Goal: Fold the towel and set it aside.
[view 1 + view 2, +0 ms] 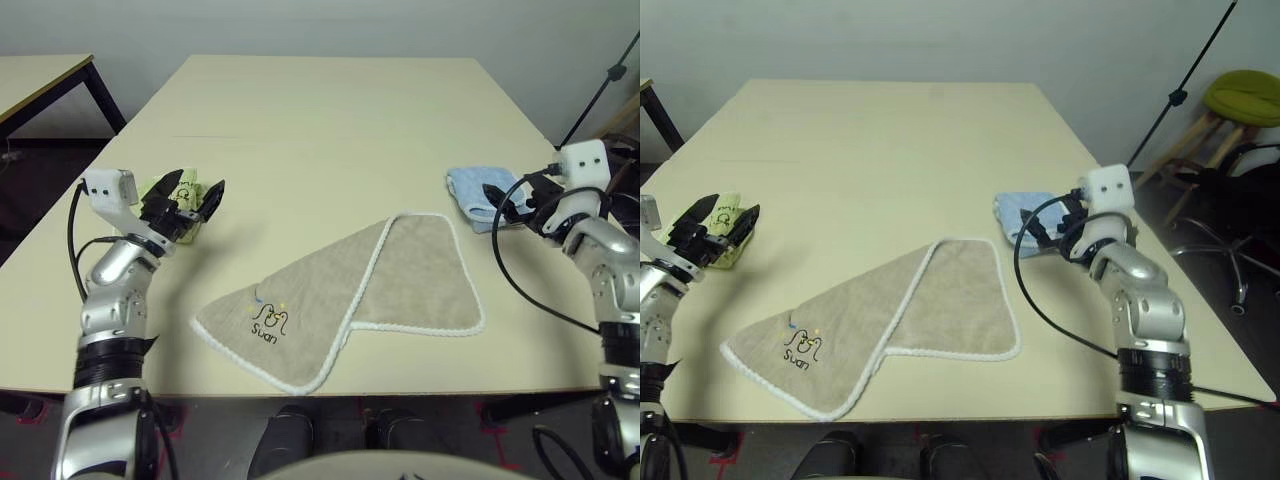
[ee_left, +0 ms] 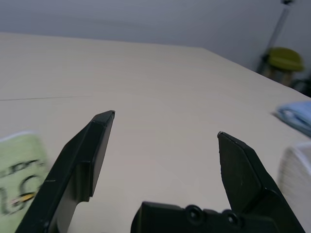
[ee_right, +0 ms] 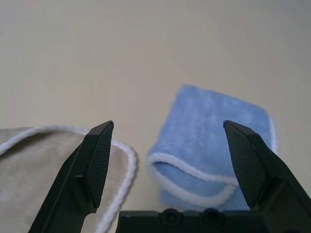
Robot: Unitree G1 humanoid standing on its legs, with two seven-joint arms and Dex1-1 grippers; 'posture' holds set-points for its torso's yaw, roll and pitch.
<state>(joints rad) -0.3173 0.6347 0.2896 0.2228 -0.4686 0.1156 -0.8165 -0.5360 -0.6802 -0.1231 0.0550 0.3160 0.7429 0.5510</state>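
The beige towel (image 1: 400, 280) lies on the table near the front edge, folded once on a slant, with white edging and its "Swan" logo (image 1: 268, 320) facing up. To its left my left gripper (image 1: 195, 192) hovers open and empty, above the table. To the towel's right my right gripper (image 1: 507, 202) is open too, with nothing between its fingers. In the right wrist view the towel's rounded corner (image 3: 39, 165) lies just below the gripper (image 3: 167, 126).
A small lime green folded towel (image 1: 725, 225) lies under the left gripper. A small light blue folded towel (image 1: 475, 192) sits by the right gripper. A second table (image 1: 40, 80) stands at far left. A stand (image 1: 1180, 95) and a green stool (image 1: 1245, 95) are beyond the right edge.
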